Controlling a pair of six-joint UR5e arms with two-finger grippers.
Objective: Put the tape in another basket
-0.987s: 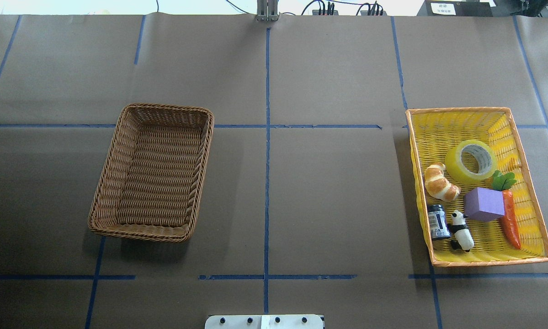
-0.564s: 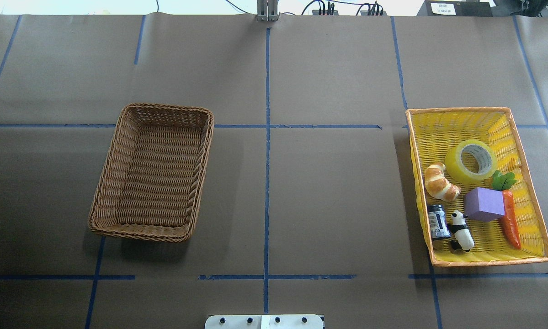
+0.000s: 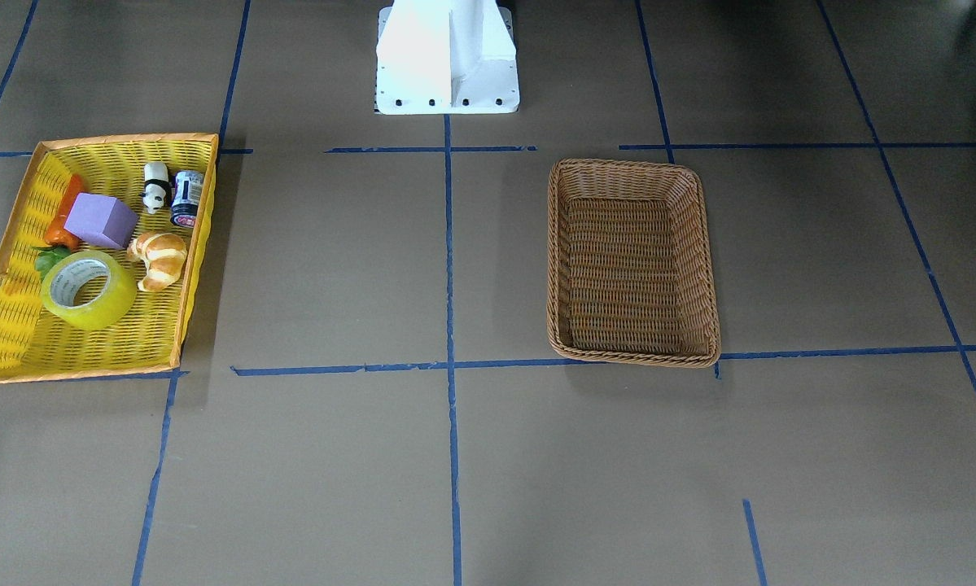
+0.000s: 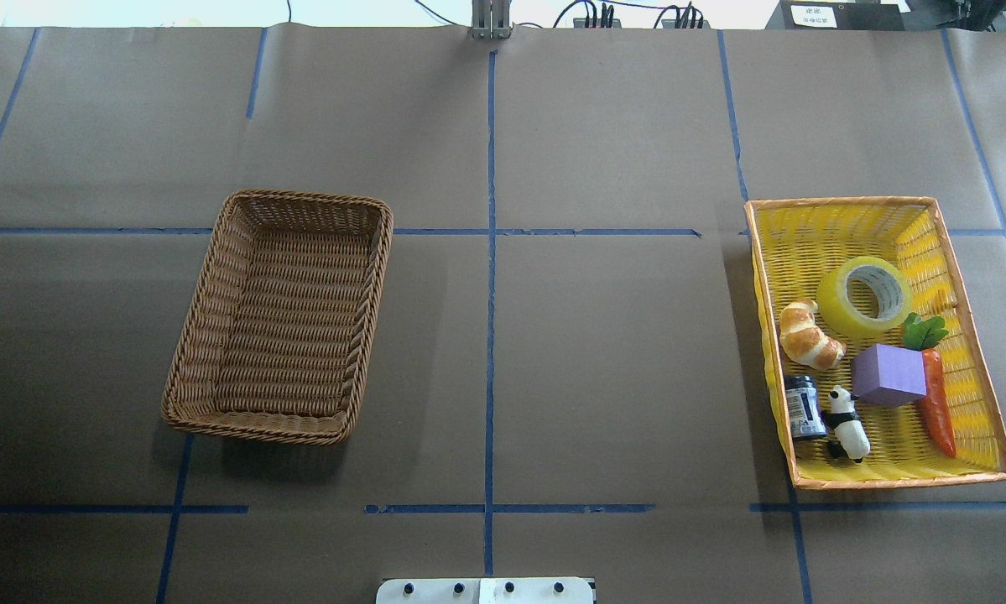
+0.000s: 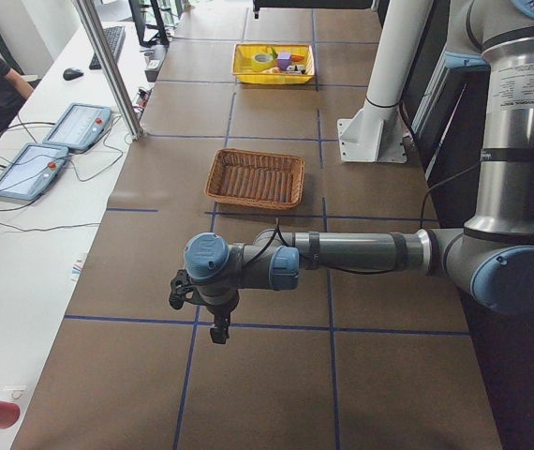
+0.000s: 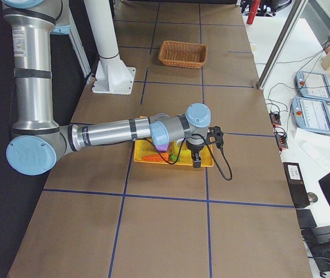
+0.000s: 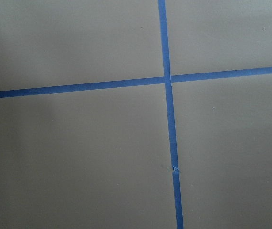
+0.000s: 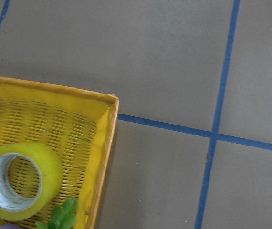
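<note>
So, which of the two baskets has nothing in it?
The brown wicker basket, on the robot's left: its floor is bare. The yellow tray holds the tape, a croissant, a carrot and more.

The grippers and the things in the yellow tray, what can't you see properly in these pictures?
Left gripper: seen only in the left side view, small; open or shut, cannot tell.
Right gripper: in the right side view, and just a tip at the top view's right edge; same trouble.
Carrot: front-facing view, partly behind the purple block.
Tape: right wrist view, writing inside its core too small to read.
Yellow tray: right side view, the right arm covers most of it.
</note>
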